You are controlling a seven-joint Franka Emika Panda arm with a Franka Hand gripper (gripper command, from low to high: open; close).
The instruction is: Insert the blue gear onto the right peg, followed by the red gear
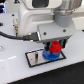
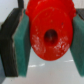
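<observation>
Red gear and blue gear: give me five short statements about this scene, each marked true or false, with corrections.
1. The tool is shut on the red gear. True.
2. The blue gear lies on the plate. True.
3. The red gear is beside the plate on the table. False: it is held directly above the blue gear.
4. The tool's pads are teal. True.
5. The blue gear sits at the plate's end toward the exterior view's left. False: it sits toward the right end.
</observation>
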